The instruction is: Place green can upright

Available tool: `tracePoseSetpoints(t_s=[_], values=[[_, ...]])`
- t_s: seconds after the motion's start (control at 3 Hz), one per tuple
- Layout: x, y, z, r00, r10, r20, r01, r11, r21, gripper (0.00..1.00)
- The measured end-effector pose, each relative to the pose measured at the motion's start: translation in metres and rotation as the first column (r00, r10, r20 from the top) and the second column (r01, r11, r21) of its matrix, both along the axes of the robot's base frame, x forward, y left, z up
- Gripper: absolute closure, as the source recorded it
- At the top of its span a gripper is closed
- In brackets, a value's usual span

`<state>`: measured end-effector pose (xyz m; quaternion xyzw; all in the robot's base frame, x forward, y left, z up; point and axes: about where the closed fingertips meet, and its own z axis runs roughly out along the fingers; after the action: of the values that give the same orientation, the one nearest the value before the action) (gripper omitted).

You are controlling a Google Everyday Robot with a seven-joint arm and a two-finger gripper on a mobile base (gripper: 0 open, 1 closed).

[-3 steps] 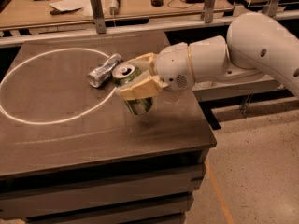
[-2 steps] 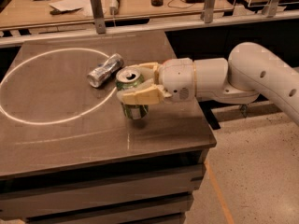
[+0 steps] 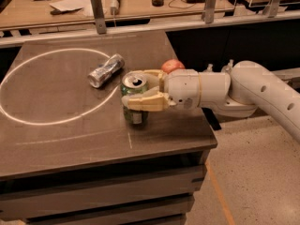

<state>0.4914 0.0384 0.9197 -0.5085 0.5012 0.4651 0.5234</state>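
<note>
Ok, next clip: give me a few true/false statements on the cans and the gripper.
1. The green can stands upright on the table. True.
2. The gripper hovers clear of it, jaws empty. False: its jaws are opening around the green can.
3. The silver can lies on its side. True.
4. The arm reaches in from the picture's left. False: it comes from the right.

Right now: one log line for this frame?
gripper: over table, opening around green can | green can: upright on table | silver can: lying on side, apart
</note>
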Motion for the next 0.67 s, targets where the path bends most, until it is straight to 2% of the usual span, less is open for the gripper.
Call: tracePoseSetpoints(t_s=[0.33,0.67], values=[[-0.002,-0.007,-0.006,0.9999,-0.009,-0.004,0.009,1.000,-0.018,0.21],[-0.005,-0.026,-0.010,0.9987,-0.050,-0.013,0.049,0.998,-0.036,0.01]])
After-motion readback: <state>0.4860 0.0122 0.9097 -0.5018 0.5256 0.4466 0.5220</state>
